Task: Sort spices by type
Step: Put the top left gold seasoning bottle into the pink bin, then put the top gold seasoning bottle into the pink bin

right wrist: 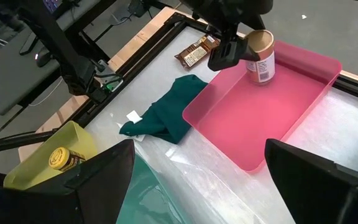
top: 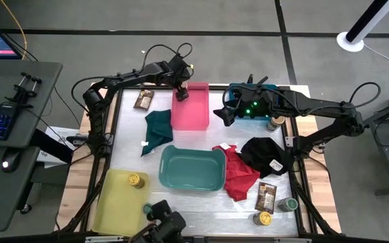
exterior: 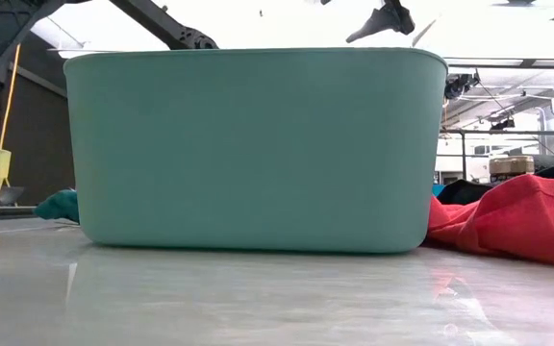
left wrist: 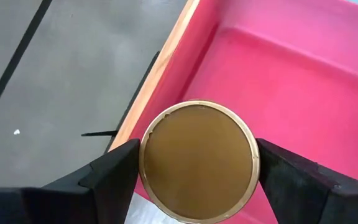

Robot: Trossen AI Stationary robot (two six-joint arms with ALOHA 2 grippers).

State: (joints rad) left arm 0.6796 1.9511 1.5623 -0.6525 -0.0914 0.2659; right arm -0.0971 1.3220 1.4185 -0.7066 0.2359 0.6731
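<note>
The left gripper [top: 181, 91] is clamped on a tan-lidded spice jar [right wrist: 259, 57], holding it upright just above the far end of the pink bin [top: 190, 108]. The right gripper [top: 224, 113], fingers spread wide and empty, hangs beside the bin's right edge. A yellow-lidded jar [top: 136, 180] lies in the yellow bin [top: 117, 206]; brown packets [top: 143, 100] rest on the table [top: 130, 145].
</note>
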